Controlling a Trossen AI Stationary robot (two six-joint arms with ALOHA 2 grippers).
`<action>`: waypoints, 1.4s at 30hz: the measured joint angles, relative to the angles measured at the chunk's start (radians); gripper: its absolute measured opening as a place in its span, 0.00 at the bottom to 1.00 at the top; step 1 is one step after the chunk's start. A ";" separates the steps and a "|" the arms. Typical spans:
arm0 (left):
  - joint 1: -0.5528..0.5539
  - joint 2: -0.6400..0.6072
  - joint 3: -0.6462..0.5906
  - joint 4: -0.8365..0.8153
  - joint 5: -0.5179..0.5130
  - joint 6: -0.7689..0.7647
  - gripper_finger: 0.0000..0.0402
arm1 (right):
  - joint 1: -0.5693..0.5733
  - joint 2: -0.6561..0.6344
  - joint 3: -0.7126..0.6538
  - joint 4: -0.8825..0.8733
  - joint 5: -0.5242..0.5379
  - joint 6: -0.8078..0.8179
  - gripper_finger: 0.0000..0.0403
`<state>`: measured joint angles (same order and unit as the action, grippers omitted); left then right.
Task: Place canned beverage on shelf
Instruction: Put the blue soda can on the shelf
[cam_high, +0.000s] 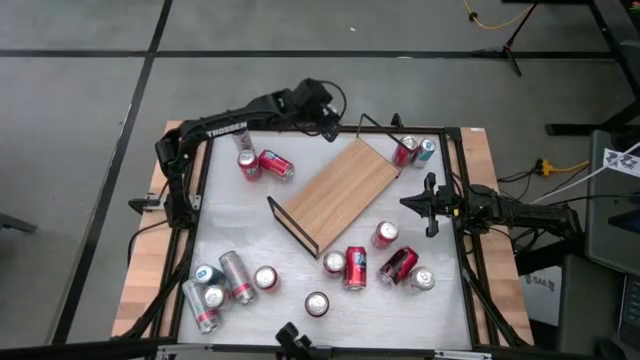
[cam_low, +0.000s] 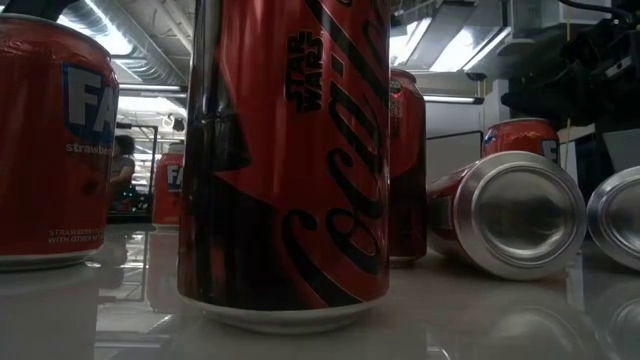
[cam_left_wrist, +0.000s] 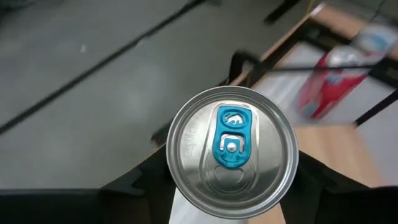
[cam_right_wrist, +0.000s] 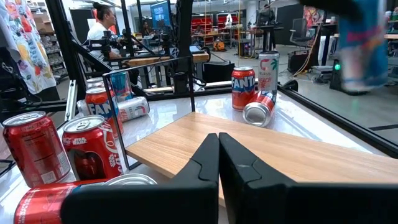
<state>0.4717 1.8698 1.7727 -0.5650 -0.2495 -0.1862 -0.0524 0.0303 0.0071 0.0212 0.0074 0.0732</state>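
My left gripper (cam_high: 322, 112) is raised over the table's far edge, shut on a can with a silver top and blue tab (cam_left_wrist: 231, 155). The right wrist view shows this can as a blurred blue shape (cam_right_wrist: 364, 46) in the air. The shelf (cam_high: 340, 185), a light-wood board with black wire rails at its ends, lies slantwise on the white tabletop, near the table's middle. Its far end is just below and to the right of the held can. My right gripper (cam_right_wrist: 218, 163) waits shut at the table's right edge, pointing over the board. My left gripper pinches the can by its side wall (cam_left_wrist: 179, 204), just below the top rim. One dark finger (cam_left_wrist: 138, 182) stands on each side of the can. The can's top faces back toward the wrist. The can is lifted clear of the table and the shelf.
Three cans are at the far left (cam_high: 265, 163) and two stand at the far right corner (cam_high: 412, 150). Several cans are at the near left (cam_high: 222, 280) and several at the near right (cam_high: 380, 262). One red can (cam_low: 285, 150) stands right before the low camera. People sit beyond the table (cam_right_wrist: 102, 25).
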 joint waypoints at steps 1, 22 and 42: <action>0.000 0.000 0.008 0.016 0.012 0.010 0.50 | 0.000 0.000 0.000 0.000 0.000 0.000 0.00; -0.057 0.000 0.024 0.238 0.171 0.015 0.51 | 0.000 0.000 0.000 0.005 0.000 0.000 0.00; -0.028 0.218 0.025 0.237 0.180 0.014 0.51 | 0.000 0.000 0.000 0.006 0.001 0.000 0.00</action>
<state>0.4442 2.0881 1.7977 -0.3279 -0.0696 -0.1720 -0.0525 0.0303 0.0071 0.0277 0.0082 0.0734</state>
